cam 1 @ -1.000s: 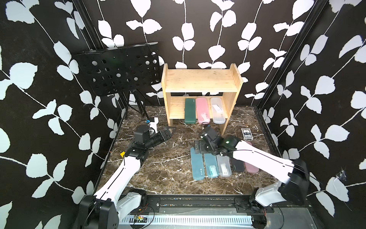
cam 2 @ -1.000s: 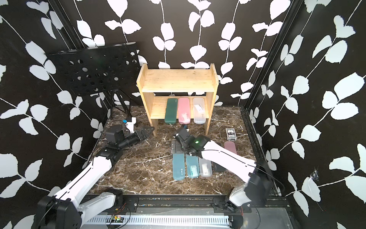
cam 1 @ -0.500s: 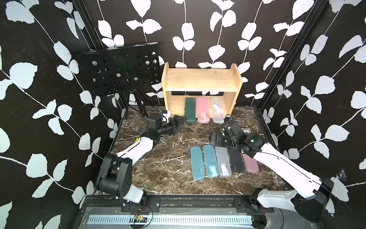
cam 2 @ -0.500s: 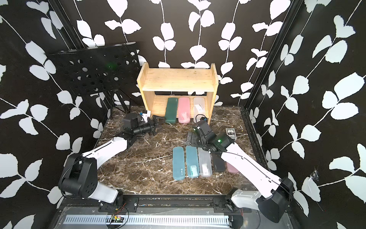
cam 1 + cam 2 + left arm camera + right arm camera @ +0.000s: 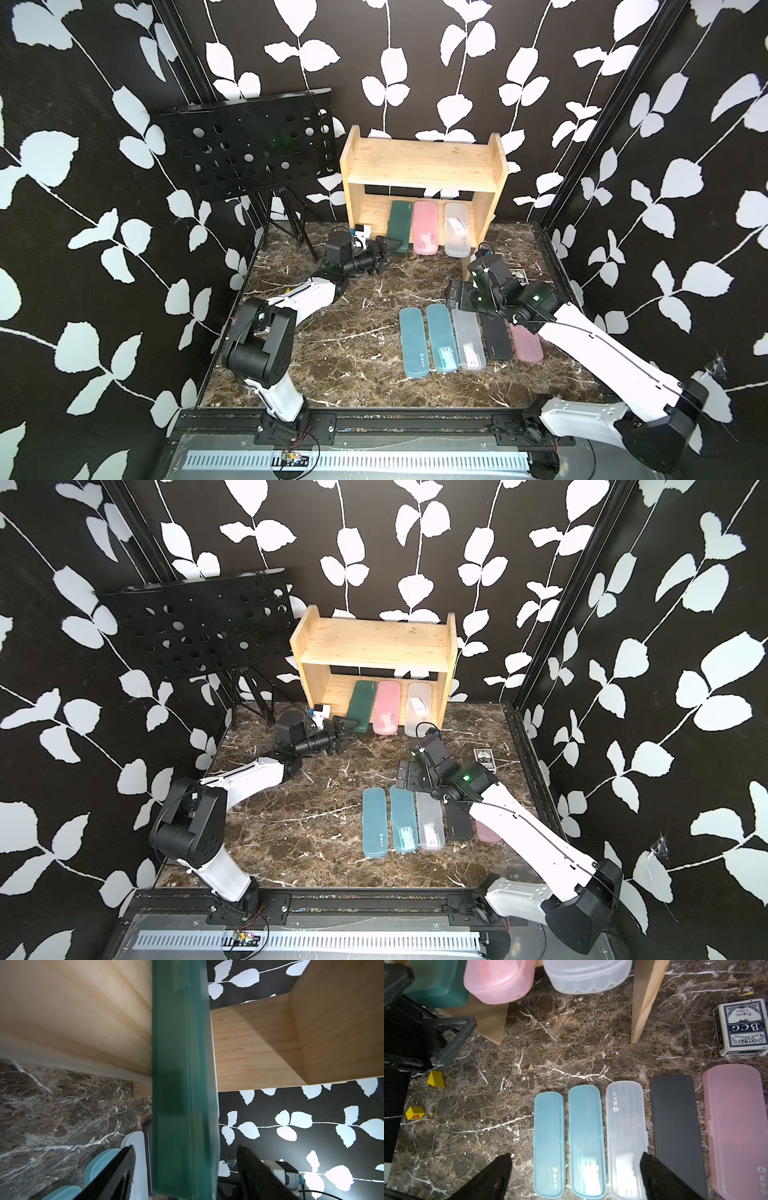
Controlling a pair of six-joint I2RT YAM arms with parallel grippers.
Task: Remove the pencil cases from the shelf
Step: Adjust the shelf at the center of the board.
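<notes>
Left pincer (image 5: 392,252): jaws apart, straddling the near end of the dark green case (image 5: 182,1064). The left wrist view shows a gap on each side of the case, with no contact visible.

The dark green case lies on the lower tier of the shelf (image 5: 419,162), its near end jutting past the front edge toward this pincer. On the case's far side from the pincer, on the same tier, sit the shelf pink case (image 5: 425,226) and then the shelf clear case (image 5: 457,226).

Right pincer (image 5: 576,1155): jaws wide apart, holding nothing, above the table (image 5: 345,345). Five cases lie flat in a row below it:
- first teal case (image 5: 549,1142)
- second teal case (image 5: 584,1138)
- frosted case (image 5: 626,1130)
- black case (image 5: 675,1122)
- table pink case (image 5: 735,1126)

A card box (image 5: 741,1026) sits past the pink end of the row. Two yellow blocks (image 5: 415,1112) lie on the table near the left pincer.
</notes>
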